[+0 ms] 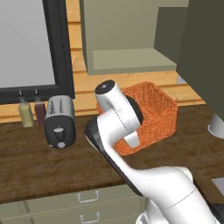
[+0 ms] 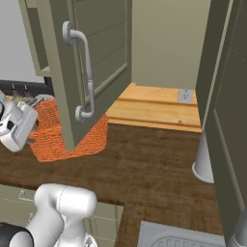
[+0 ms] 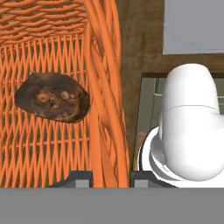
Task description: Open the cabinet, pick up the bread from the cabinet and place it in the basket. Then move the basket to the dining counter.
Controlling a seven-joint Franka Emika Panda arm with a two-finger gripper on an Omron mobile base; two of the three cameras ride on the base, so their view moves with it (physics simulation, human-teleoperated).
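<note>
Dark finger tips of the gripper (image 3: 111,177) clamp the woven orange rim of the basket (image 3: 103,109); beyond them, left, lies lumpy dark-brown bread (image 3: 52,97)

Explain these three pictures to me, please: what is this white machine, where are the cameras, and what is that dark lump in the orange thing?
The white machine is a robot arm in a simulated kitchen. Two pictures come from cameras behind it, left and right; the third looks along its hand. On the wooden worktop stand an orange basket, a toaster and two bottles. The green cabinet door hangs open. The dark lump is bread, lying inside the basket. The gripper straddles the basket's woven rim, one finger each side, apparently gripping it.
</note>
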